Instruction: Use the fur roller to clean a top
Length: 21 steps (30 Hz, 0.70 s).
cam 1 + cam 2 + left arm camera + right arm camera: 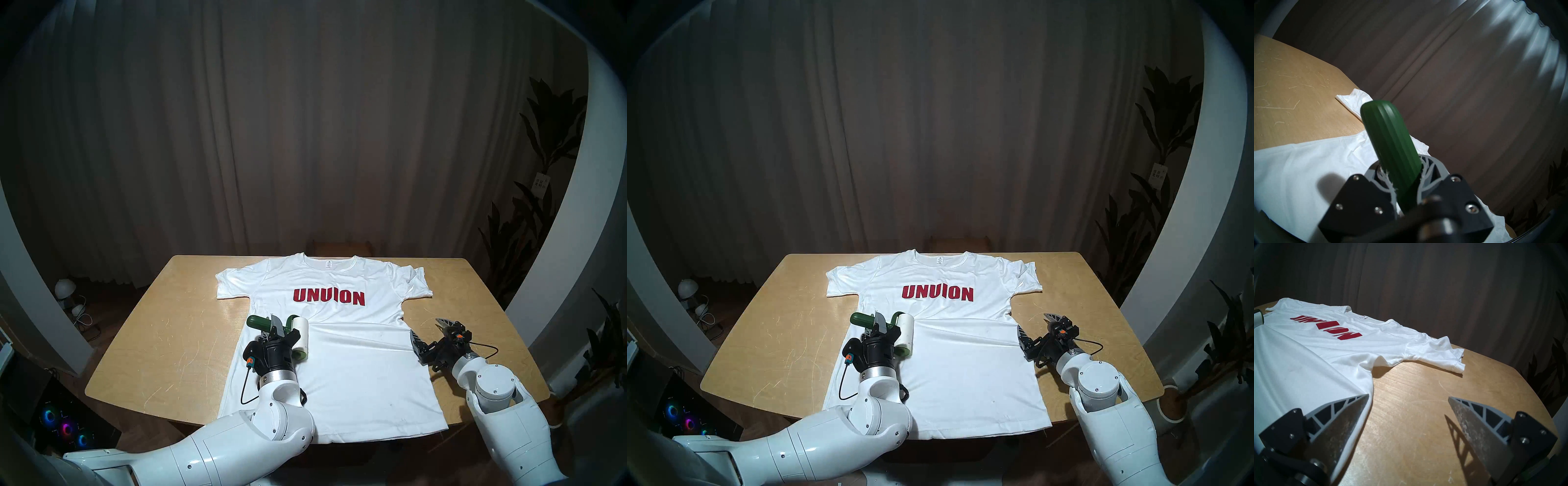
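Clamped in the left gripper, the fur roller is held with its white roll on the top, spread flat on the table. The right gripper is kept spread apart, empty, at the top's right edge.

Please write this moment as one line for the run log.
left gripper: shut on fur roller handle | roll: on T-shirt | right gripper: open, empty, at shirt's right edge | table

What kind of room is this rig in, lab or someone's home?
Probably a home-style room staged for recording, not a bare lab: a wooden table before floor-length curtains, a tall houseplant on the right, and a small mushroom-shaped lamp on the floor at left.
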Motion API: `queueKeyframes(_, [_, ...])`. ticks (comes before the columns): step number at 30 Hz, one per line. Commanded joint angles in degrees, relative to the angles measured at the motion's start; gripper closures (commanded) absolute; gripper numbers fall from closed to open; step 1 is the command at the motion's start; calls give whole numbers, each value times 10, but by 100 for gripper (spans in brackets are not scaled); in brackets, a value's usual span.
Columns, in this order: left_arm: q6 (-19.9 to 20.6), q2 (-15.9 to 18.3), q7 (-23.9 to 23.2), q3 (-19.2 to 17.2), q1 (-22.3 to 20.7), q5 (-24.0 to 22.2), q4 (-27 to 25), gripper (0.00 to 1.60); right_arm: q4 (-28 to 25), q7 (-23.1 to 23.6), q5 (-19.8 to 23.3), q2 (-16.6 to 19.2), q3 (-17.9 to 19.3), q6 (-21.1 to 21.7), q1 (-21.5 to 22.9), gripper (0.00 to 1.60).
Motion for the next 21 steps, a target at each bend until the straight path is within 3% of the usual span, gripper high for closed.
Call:
queueKeyframes(1, [1,18,-3,-1,16,13,1,160,63,-6,-17,5,-10,38,-42,0])
queueKeyframes(21, [1,38,8,-23,36,38,-3,160,61,-16,-9,13,-24,38,-41,0])
